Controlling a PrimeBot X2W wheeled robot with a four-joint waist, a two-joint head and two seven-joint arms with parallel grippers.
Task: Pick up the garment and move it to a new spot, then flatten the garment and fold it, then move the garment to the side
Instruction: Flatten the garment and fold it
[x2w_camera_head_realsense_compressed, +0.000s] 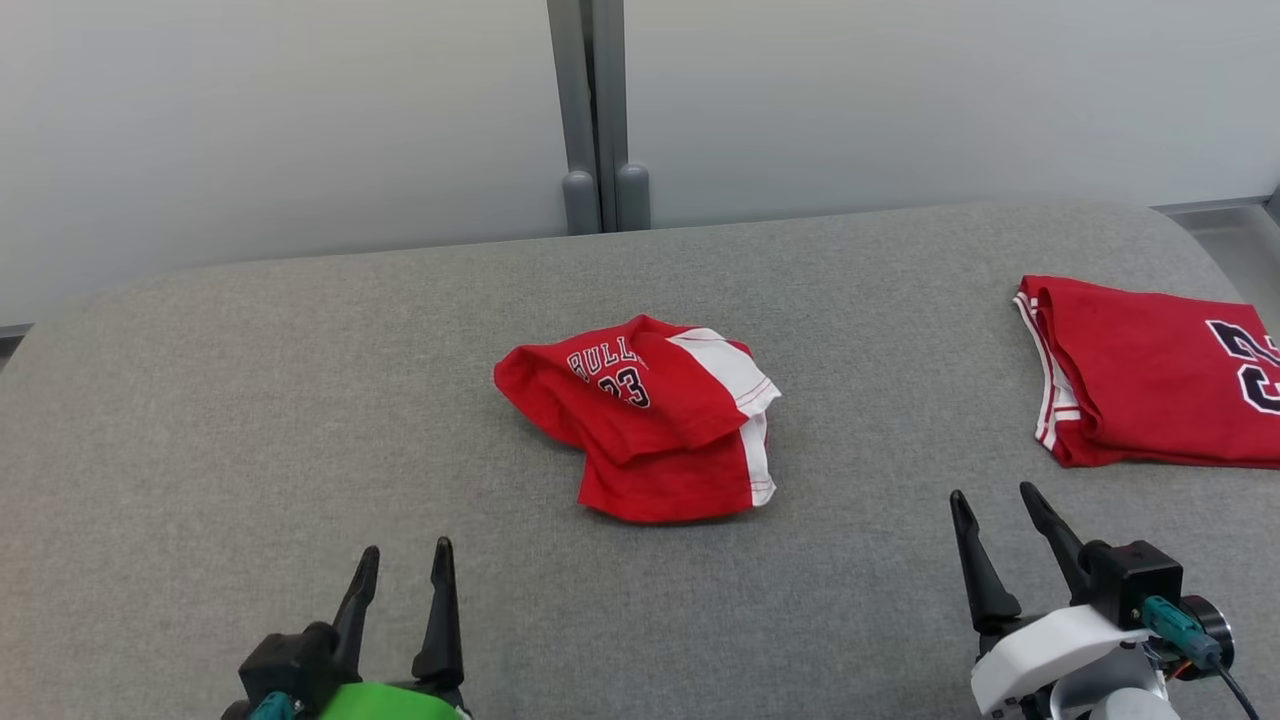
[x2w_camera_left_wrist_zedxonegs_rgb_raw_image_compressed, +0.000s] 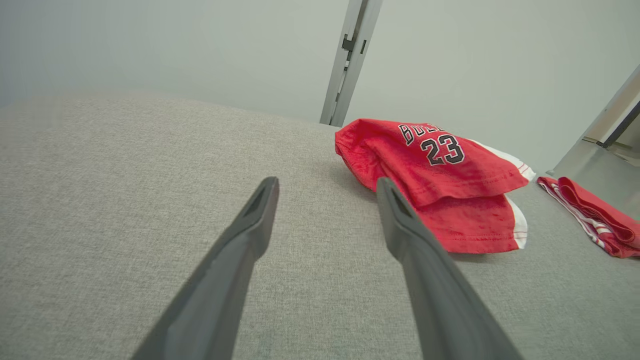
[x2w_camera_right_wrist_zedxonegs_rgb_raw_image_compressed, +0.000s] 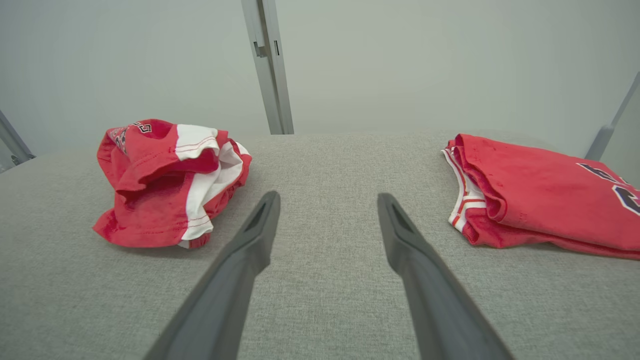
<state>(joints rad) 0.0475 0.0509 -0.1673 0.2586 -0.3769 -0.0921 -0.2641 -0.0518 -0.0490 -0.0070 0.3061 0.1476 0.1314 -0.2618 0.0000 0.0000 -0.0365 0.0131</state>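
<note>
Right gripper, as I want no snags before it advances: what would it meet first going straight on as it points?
Probably the bare grey surface, though depth is unclear. The open right gripper points into the gap between the crumpled garment and the folded jersey, touching neither.

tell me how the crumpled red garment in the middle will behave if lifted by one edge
Probably floppy: the red garment lies in soft overlapping folds, so it would likely unfold and dangle. Likely light, since the cloth looks thin. Pushed, it would probably bunch up rather than slide on the coarse grey cover.
</note>
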